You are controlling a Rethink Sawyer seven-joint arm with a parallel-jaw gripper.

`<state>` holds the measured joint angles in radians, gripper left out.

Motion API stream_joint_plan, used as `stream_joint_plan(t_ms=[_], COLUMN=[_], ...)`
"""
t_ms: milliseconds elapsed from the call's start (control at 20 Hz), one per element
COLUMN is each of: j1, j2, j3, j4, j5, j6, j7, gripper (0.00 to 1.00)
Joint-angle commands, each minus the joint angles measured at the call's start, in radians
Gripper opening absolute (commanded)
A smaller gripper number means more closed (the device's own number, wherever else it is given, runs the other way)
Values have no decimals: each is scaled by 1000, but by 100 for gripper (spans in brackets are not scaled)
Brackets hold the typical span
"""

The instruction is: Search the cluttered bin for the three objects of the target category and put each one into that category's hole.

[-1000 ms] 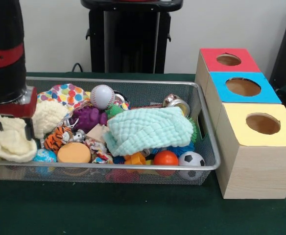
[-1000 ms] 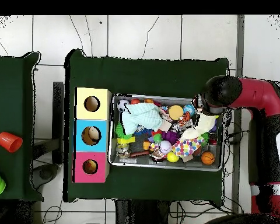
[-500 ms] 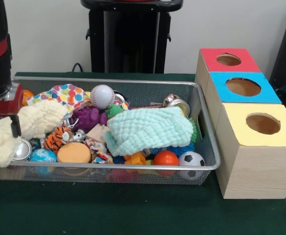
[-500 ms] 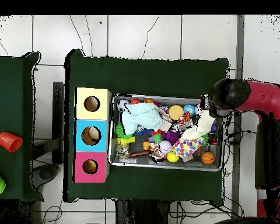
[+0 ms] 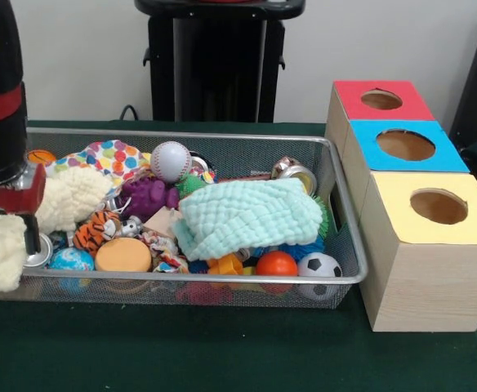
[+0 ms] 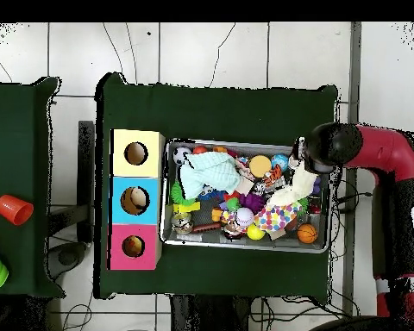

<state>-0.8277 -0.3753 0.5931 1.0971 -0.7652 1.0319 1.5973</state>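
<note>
Three boxes stand in a row at the right in the front view: the red box (image 5: pixel 379 102) farthest, the blue box (image 5: pixel 403 147) in the middle and the yellow box (image 5: pixel 436 245) nearest, each with a round hole on top. Just left of them sits the wire bin (image 5: pixel 222 282), packed with clutter: a mint cloth (image 5: pixel 251 214), a baseball (image 5: pixel 171 161), an orange ball (image 5: pixel 276 264) and a soccer ball (image 5: pixel 319 265). At the bin's left end the gripper (image 5: pixel 6 237) is clamped on a cream cloth (image 5: pixel 26 224), which trails back onto the heap.

In the overhead view, the arm (image 6: pixel 379 155) reaches the bin's right end and the cream cloth hangs beneath it. A red cup (image 6: pixel 14 209) lies far left.
</note>
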Motion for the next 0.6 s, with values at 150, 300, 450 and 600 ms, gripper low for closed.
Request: stream_joint_plan(t_ms=[150, 300, 450, 600], j1=[5, 22, 71, 126], j2=[86, 25, -101, -170], j3=[-53, -61, -77, -109], j4=[167, 230, 330, 373], j5=[-1, 62, 158, 219], j6=[-182, -133, -47, -16], j7=[5, 54, 168, 243], gripper=[100, 100, 100, 100])
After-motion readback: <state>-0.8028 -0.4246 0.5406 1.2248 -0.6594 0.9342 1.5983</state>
